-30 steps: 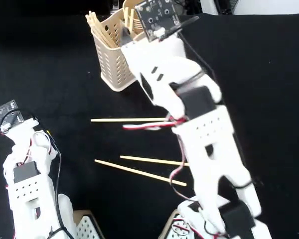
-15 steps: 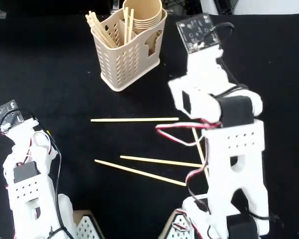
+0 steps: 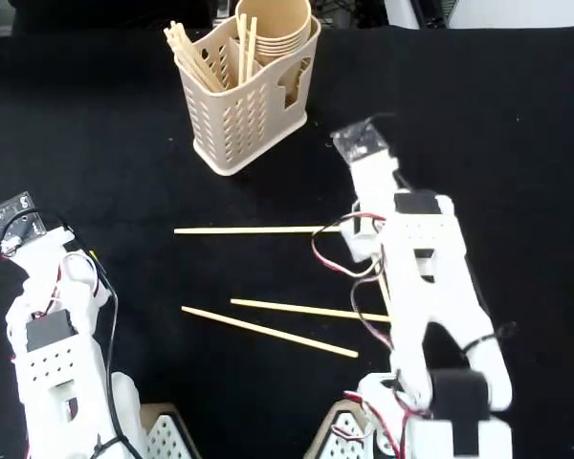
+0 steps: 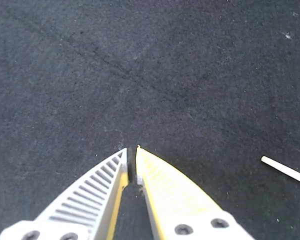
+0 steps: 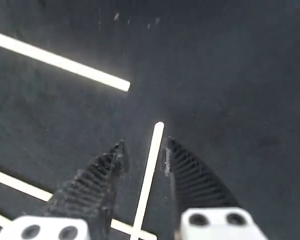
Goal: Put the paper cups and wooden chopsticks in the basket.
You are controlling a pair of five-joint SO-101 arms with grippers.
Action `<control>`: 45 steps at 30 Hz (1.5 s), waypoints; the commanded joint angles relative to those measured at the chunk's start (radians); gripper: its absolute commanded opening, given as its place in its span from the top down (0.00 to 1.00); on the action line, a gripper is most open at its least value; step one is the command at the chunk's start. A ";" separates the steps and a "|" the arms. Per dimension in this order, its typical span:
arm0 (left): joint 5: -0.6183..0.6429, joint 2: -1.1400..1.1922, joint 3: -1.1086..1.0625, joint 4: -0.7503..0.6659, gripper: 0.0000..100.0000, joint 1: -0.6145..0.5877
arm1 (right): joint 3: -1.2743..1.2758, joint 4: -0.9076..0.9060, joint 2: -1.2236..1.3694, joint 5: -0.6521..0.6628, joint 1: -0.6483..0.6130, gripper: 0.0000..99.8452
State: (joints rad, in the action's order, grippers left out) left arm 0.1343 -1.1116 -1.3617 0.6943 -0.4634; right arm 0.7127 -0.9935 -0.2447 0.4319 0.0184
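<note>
The beige slotted basket [image 3: 244, 105] stands at the back of the black table, holding stacked paper cups [image 3: 273, 24] and several wooden chopsticks [image 3: 187, 48]. Three chopsticks lie loose mid-table [image 3: 249, 230] [image 3: 306, 310] [image 3: 268, 331]. The right arm [image 3: 411, 258] leans low over the table to their right. My right gripper [image 5: 142, 147] is open, straddling another chopstick [image 5: 147, 180] that lies between its fingers. The end of the long chopstick [image 5: 60, 61] lies just beyond. My left gripper [image 4: 131, 150] is shut and holds nothing, above bare cloth, with a chopstick tip [image 4: 285, 171] off to one side.
The left arm [image 3: 48, 316] sits at the table's front left, away from the chopsticks. Two arm bases [image 3: 163, 435] [image 3: 340, 435] stand at the front edge. Black cloth [image 3: 517, 143] covers the table to the right of the basket.
The right arm has drawn back from over the basket and come down to the table, with its gripper now around a loose chopstick. The left arm has not moved.
</note>
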 commanded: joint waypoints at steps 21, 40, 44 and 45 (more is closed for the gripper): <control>0.006 -0.006 0.044 -0.018 0.95 -0.002 | -0.036 0.078 0.257 0.066 0.077 0.99; 0.006 -0.006 0.045 -0.021 0.95 -0.008 | -0.309 -0.203 0.255 0.361 -0.212 0.99; 0.006 -0.006 0.045 -0.021 0.95 -0.008 | -0.308 -0.203 0.255 0.402 -0.333 0.99; 0.006 -0.006 0.045 -0.021 0.95 -0.008 | -0.308 -0.199 0.257 0.413 -0.361 0.99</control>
State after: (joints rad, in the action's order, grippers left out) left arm 0.1343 -1.1116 -1.3617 0.6943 -0.4634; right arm 0.4365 -1.1945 0.0192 0.8155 -0.2654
